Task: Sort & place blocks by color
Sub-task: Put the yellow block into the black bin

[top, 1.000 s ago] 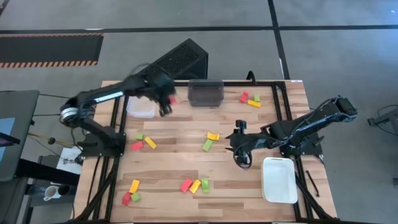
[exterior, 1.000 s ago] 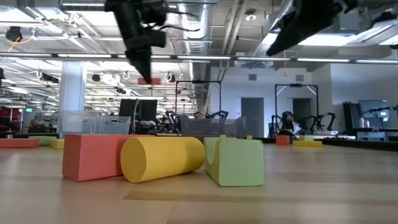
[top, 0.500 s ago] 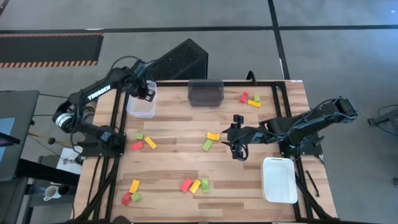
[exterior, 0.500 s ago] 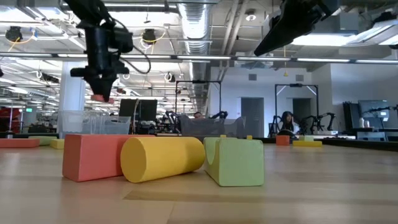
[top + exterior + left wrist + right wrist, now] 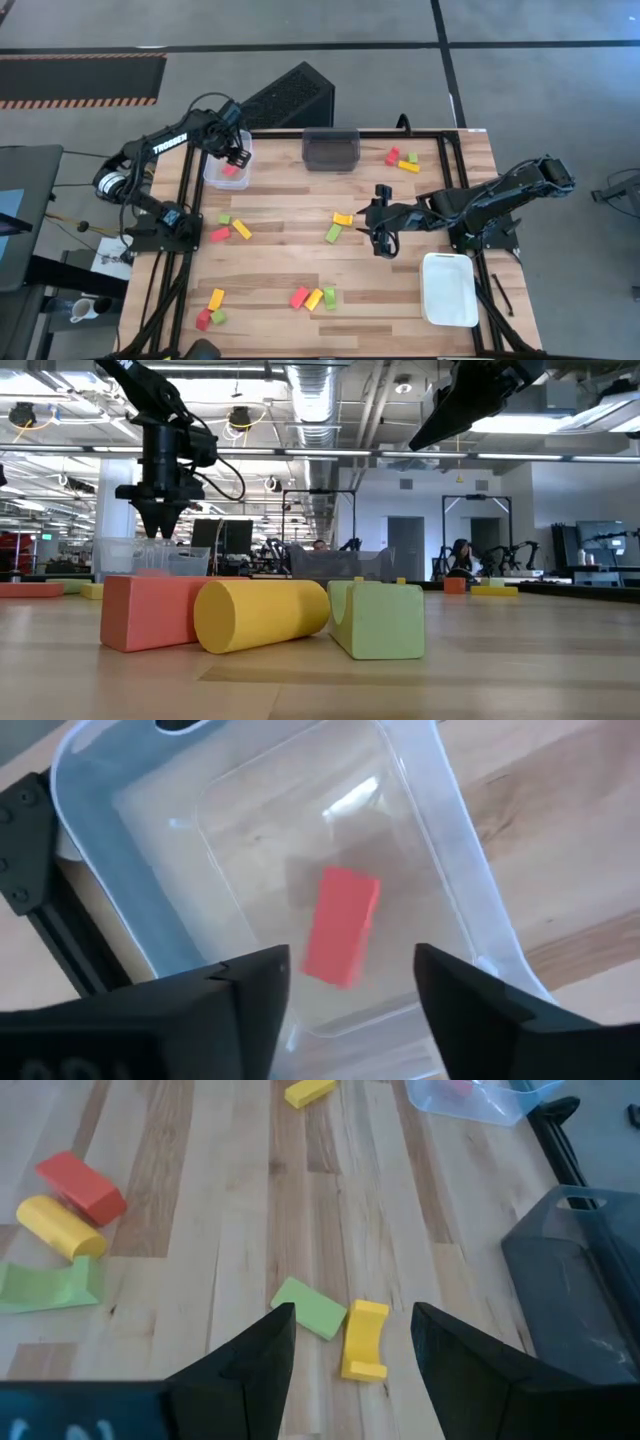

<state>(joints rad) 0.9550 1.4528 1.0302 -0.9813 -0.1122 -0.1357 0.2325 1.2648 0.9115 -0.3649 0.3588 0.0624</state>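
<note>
My left gripper [image 5: 233, 157] hovers open over the clear tray [image 5: 213, 176] at the table's far left; in the left wrist view its fingers frame a red block [image 5: 341, 925] lying flat on the tray floor. In the low view the left gripper [image 5: 160, 528] points down above that tray. My right gripper [image 5: 379, 230] is open near the table's middle, just right of a yellow block [image 5: 364, 1340] and a green block [image 5: 310, 1308] that lie on the wood. Other red, yellow and green blocks lie scattered on the table.
A dark grey tray [image 5: 330, 150] sits at the far edge and a white tray [image 5: 449, 290] at the near right. Block groups lie at the far right [image 5: 402, 160], left [image 5: 231, 228], near left [image 5: 212, 310] and near middle [image 5: 313, 297]. A black box [image 5: 290, 95] stands behind the table.
My left gripper carried a red block toward the table's left, stopped over the clear tray and let it go; the block now lies inside the tray. My right gripper moved a little toward the far edge and the yellow and green blocks, then held still.
</note>
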